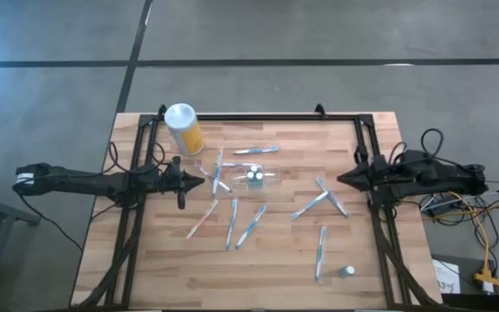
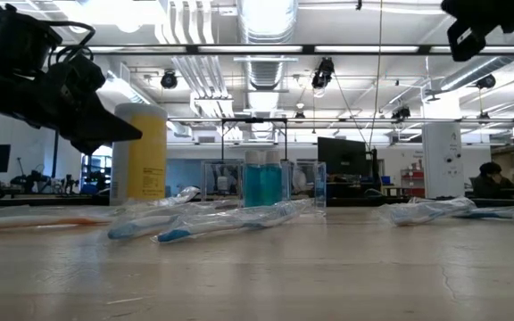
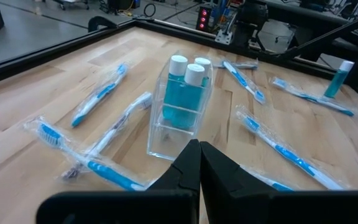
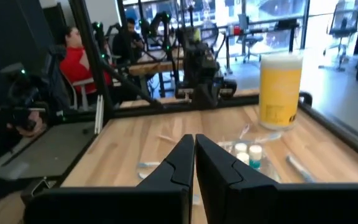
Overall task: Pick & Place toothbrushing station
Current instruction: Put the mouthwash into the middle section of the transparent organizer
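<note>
The toothbrushing station [image 1: 254, 179] is a small clear plastic box standing on the table's middle, with blue white-capped bottles in it; it also shows in the left wrist view [image 3: 180, 112] and the low view [image 2: 263, 185]. My left gripper [image 1: 199, 181] is shut and empty, raised above the table just left of the station. My right gripper [image 1: 341, 178] is shut and empty, raised at the table's right side.
Several wrapped toothbrushes [image 1: 232, 222] lie scattered around the station. A yellow canister with a white lid [image 1: 183, 127] stands at the far left. A small blue bottle [image 1: 346, 271] stands near the front right. A dark frame runs along the table's left, far and right sides.
</note>
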